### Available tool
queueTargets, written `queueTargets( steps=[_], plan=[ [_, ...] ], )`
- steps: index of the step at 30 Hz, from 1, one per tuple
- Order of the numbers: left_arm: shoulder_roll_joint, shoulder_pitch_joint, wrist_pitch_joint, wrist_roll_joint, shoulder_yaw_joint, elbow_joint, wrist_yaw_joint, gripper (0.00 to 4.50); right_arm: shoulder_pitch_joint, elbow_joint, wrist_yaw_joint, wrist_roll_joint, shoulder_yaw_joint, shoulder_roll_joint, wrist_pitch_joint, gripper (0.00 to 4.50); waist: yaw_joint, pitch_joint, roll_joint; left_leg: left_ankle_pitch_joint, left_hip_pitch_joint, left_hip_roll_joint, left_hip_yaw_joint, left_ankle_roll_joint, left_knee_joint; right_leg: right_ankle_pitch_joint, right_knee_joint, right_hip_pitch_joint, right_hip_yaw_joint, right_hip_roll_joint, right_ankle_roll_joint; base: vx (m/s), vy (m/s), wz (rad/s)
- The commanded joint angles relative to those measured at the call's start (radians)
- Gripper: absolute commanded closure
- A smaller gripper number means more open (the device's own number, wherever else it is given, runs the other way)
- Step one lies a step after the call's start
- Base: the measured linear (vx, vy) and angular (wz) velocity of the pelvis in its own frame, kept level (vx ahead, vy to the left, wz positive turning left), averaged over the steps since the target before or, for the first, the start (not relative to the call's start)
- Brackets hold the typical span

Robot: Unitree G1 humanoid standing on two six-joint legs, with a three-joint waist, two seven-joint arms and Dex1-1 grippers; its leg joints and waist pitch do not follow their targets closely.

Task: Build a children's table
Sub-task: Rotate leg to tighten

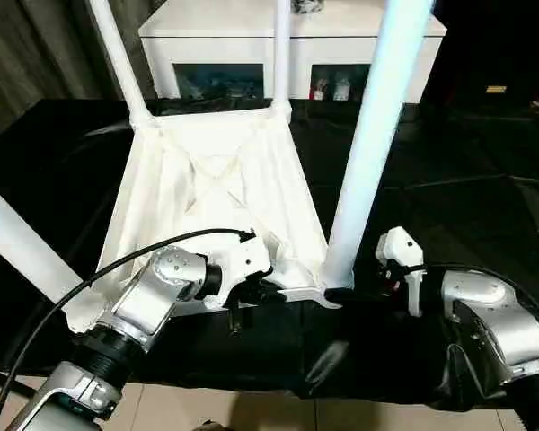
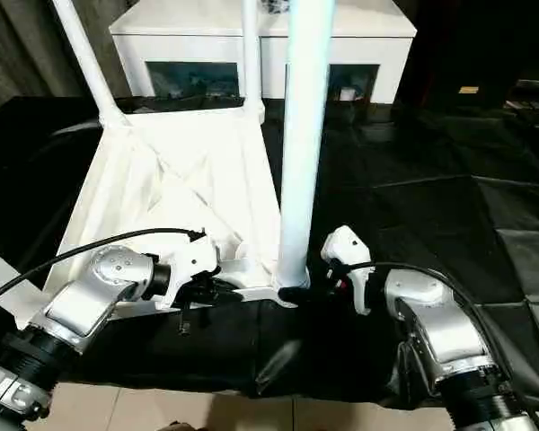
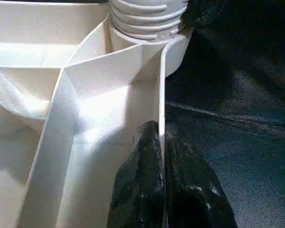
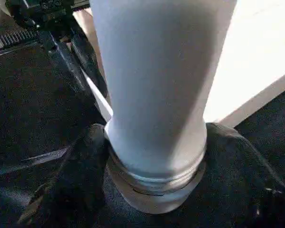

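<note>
The children's table lies upside down on the black cloth, its ribbed white top (image 1: 216, 189) facing up and white legs standing in the corner sockets. My left gripper (image 3: 160, 142) is shut on the thin rim wall of the top, close to the near right corner socket (image 3: 147, 28). The near right leg (image 1: 373, 135) rises from that socket. My right gripper (image 4: 154, 156) has one black finger at each side of the leg's threaded base (image 4: 156, 185).
A white low cabinet (image 1: 216, 36) with dark glass openings stands behind the table top. Other legs rise at the far left (image 1: 117, 54), far right (image 1: 281, 54) and near left (image 1: 18, 242). Black cloth (image 1: 449, 180) stretches to the right; tiled floor (image 1: 207, 409) lies below the near edge.
</note>
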Motion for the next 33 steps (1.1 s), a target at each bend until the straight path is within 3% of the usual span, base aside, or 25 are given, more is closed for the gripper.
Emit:
queueTargets(
  steps=[1, 8, 11, 14, 16, 18, 21, 22, 24, 26, 27, 29, 30, 33],
  plan=[
    [-0.003, -0.009, -0.018, -0.013, 0.001, 0.005, -0.017, 4.50, -0.016, 0.008, 0.003, 0.020, -0.016, 0.008, -0.001, 1.65, -0.001, -0.061, -0.026, -0.195, 0.018, 0.036, -0.013, 0.091, -0.066, -0.136, -0.063, 0.040, 0.023, -0.026, -0.240, 0.000, 0.000, 0.00],
    [-0.002, -0.006, -0.009, -0.014, -0.001, 0.004, -0.021, 4.50, -0.007, 0.023, 0.004, 0.042, -0.024, 0.037, 0.005, 1.78, -0.002, -0.062, -0.025, -0.203, 0.019, 0.037, -0.013, 0.081, -0.067, -0.149, -0.063, 0.040, 0.023, -0.025, -0.236, 0.000, 0.000, 0.00],
    [-0.018, 0.000, 0.015, -0.008, 0.000, 0.011, 0.008, 4.50, -0.011, 0.075, -0.091, 0.005, -0.028, 0.080, -0.012, 1.78, -0.005, -0.060, -0.022, -0.211, 0.018, 0.036, -0.012, 0.075, -0.068, -0.160, -0.064, 0.036, 0.023, -0.026, -0.238, 0.000, 0.000, 0.00],
    [-0.066, -0.007, 0.039, 0.014, 0.009, 0.044, 0.097, 4.50, -0.032, 0.147, -0.298, -0.072, -0.039, 0.154, -0.029, 1.78, -0.022, -0.055, -0.025, -0.272, 0.018, 0.032, -0.015, 0.033, -0.076, -0.245, -0.073, 0.035, 0.021, -0.023, -0.215, 0.000, 0.000, 0.00],
    [-0.149, -0.032, 0.080, 0.022, 0.039, 0.091, 0.226, 4.50, -0.070, 0.202, -0.540, -0.098, -0.093, 0.261, 0.015, 1.79, -0.038, -0.053, -0.022, -0.321, 0.018, 0.029, -0.019, -0.004, -0.081, -0.325, -0.078, 0.032, 0.020, -0.023, -0.189, 0.000, 0.000, 0.00],
    [-0.221, -0.063, 0.115, 0.034, 0.061, 0.136, 0.340, 4.50, -0.104, 0.245, -0.716, -0.101, -0.141, 0.349, 0.051, 1.80, -0.051, -0.056, -0.029, -0.339, 0.018, 0.026, -0.022, -0.023, -0.081, -0.357, -0.082, 0.032, 0.019, -0.024, -0.174, 0.000, 0.000, 0.00],
    [-0.267, -0.095, 0.128, 0.057, 0.070, 0.185, 0.432, 4.50, -0.127, 0.277, -0.818, -0.113, -0.156, 0.402, 0.061, 1.80, -0.053, -0.056, -0.023, -0.364, 0.026, 0.026, -0.022, -0.016, -0.079, -0.380, -0.092, 0.024, 0.020, -0.023, -0.161, 0.000, 0.000, 0.00],
    [-0.311, -0.132, 0.127, 0.083, 0.081, 0.246, 0.533, 4.50, -0.152, 0.309, -0.883, -0.123, -0.154, 0.450, 0.067, 1.80, -0.055, -0.056, -0.021, -0.373, 0.025, 0.025, -0.020, -0.014, -0.080, -0.366, -0.094, 0.018, 0.020, -0.018, -0.157, 0.000, 0.000, 0.00],
    [-0.343, -0.165, 0.108, 0.094, 0.089, 0.303, 0.596, 4.50, -0.179, 0.333, -0.910, -0.173, -0.104, 0.479, 0.038, 1.80, -0.052, -0.060, -0.024, -0.364, 0.027, 0.024, -0.022, -0.017, -0.080, -0.343, -0.094, 0.023, 0.019, -0.020, -0.156, 0.000, 0.000, 0.00],
    [-0.346, -0.169, 0.102, 0.096, 0.090, 0.310, 0.601, 4.50, -0.183, 0.335, -0.905, -0.180, -0.093, 0.484, 0.035, 1.80, -0.047, -0.060, -0.024, -0.340, 0.022, 0.027, -0.021, -0.006, -0.081, -0.291, -0.091, 0.027, 0.019, -0.020, -0.161, 0.000, 0.000, 0.00],
    [-0.348, -0.182, 0.078, 0.107, 0.087, 0.330, 0.603, 4.50, -0.188, 0.318, -0.842, -0.189, -0.043, 0.505, -0.003, 1.80, -0.047, -0.061, -0.022, -0.326, 0.018, 0.026, -0.022, 0.002, -0.082, -0.262, -0.088, 0.030, 0.018, -0.019, -0.166, 0.000, 0.000, 0.00],
    [-0.345, -0.185, 0.072, 0.115, 0.087, 0.335, 0.599, 4.50, -0.182, 0.297, -0.785, -0.167, -0.032, 0.520, -0.021, 1.80, -0.045, -0.062, -0.025, -0.317, 0.017, 0.025, -0.020, 0.015, -0.080, -0.240, -0.087, 0.032, 0.019, -0.021, -0.171, 0.000, 0.000, 0.00],
    [-0.340, -0.186, 0.067, 0.122, 0.089, 0.337, 0.595, 4.50, -0.174, 0.274, -0.772, -0.153, -0.035, 0.531, -0.032, 1.25, -0.045, -0.062, -0.024, -0.317, 0.017, 0.026, -0.020, 0.025, -0.080, -0.247, -0.088, 0.033, 0.019, -0.023, -0.172, 0.000, 0.000, 0.00],
    [-0.322, -0.180, 0.064, 0.130, 0.088, 0.329, 0.583, 4.50, -0.162, 0.237, -0.771, -0.138, -0.049, 0.524, -0.038, 0.93, -0.046, -0.060, -0.026, -0.325, 0.013, 0.024, -0.019, 0.035, -0.080, -0.287, -0.092, 0.033, 0.018, -0.023, -0.159, 0.000, 0.000, 0.00]
  ],
)
